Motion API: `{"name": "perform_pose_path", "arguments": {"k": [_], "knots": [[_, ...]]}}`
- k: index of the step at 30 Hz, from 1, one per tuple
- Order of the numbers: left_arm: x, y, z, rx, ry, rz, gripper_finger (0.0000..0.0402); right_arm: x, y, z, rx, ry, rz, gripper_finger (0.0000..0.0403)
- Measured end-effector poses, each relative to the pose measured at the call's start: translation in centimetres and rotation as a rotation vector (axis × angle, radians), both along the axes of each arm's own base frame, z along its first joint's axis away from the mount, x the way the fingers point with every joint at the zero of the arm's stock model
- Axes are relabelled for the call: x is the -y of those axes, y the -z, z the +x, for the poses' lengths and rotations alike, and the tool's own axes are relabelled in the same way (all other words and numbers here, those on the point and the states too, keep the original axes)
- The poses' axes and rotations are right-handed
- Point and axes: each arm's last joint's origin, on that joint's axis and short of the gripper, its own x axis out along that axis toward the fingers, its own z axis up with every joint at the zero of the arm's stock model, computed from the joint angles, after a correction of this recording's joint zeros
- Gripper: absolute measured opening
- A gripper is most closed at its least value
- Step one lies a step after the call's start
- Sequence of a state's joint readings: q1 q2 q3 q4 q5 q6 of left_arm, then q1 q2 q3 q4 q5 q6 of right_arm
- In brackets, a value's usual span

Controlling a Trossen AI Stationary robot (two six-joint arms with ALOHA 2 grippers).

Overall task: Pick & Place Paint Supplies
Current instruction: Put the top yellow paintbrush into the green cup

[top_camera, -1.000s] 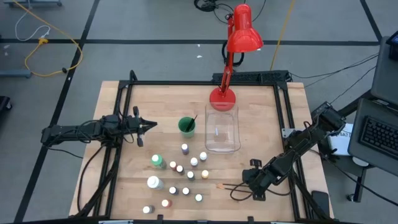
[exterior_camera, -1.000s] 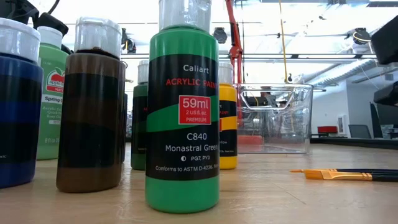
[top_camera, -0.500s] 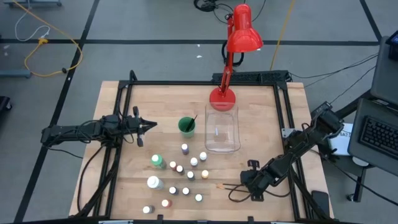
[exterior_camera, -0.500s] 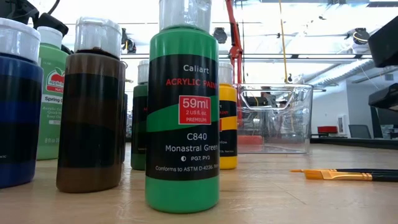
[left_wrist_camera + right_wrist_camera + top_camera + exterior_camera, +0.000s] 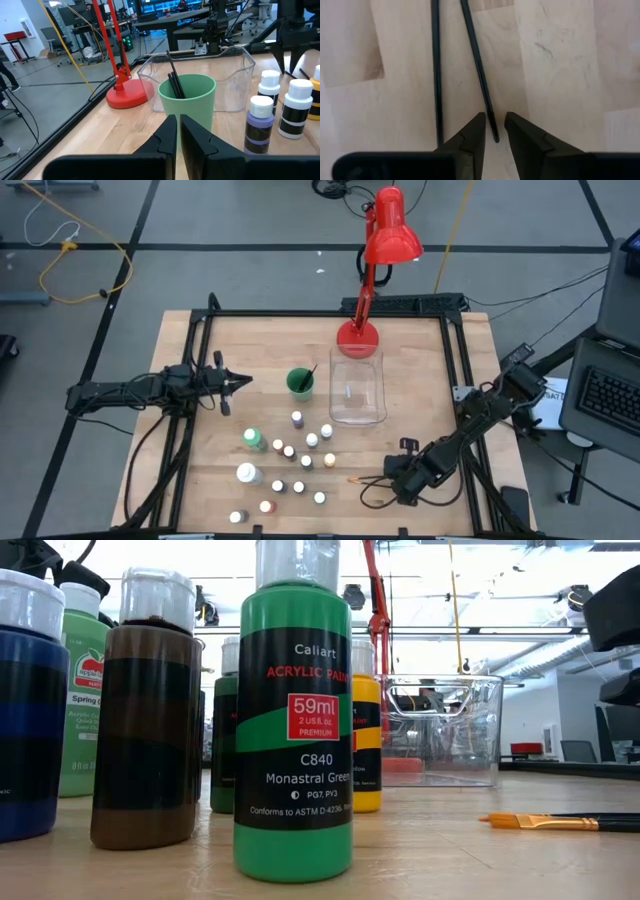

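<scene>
1. Right gripper (image 5: 493, 131) low over the table's near right edge; fingers narrowed, straddling the end of one dark brush handle (image 5: 476, 65); not yet pinching it; a second brush (image 5: 436, 70) lies just beside.
2. Left gripper (image 5: 178, 131) pressed together, empty, waiting near the green cup (image 5: 187, 107).
3. Risk: thin handle may slip or roll on closure; fingers could nudge the neighbouring brush.
4. Cup holds dark brush handles; clear bin (image 5: 357, 390) looks empty; paint bottles (image 5: 297, 452) stand on the table.
</scene>
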State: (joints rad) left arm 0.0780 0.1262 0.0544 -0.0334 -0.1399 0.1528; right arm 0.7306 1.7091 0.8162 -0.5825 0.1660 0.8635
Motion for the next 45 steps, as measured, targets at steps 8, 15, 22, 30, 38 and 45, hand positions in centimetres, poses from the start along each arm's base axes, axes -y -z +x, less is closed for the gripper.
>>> {"name": "perform_pose_path", "arguments": {"k": [8, 15, 22, 30, 38, 45], "knots": [[0.0, 0.0, 0.0, 0.0, -0.002, 0.001, 0.0026, 1.3, 0.0, 0.8, -0.029, -0.037, -0.02, 0.0065], [0.0, 0.0, 0.0, 0.0, -0.002, 0.002, 0.0026, 1.5, 0.1, 1.2, -0.04, -0.036, 0.045, 0.0008], [0.0, 0.0, 0.0, 0.0, -0.001, 0.002, 0.0026, 0.4, -1.5, 2.8, 0.032, -0.112, 0.093, 0.0003], [0.0, 0.1, 0.0, -0.01, -0.002, -0.009, 0.0026, -2.0, -7.3, 6.2, 0.292, -0.321, -0.032, 0.0], [0.0, 0.2, 0.1, -0.02, -0.001, -0.012, 0.0026, -2.7, -10.7, 7.5, 0.373, -0.408, -0.159, 0.0], [0.0, 0.2, 0.1, -0.021, -0.001, -0.013, 0.0026, -0.5, -15.6, 10.7, 0.538, -0.504, -0.47, 0.0]]}}
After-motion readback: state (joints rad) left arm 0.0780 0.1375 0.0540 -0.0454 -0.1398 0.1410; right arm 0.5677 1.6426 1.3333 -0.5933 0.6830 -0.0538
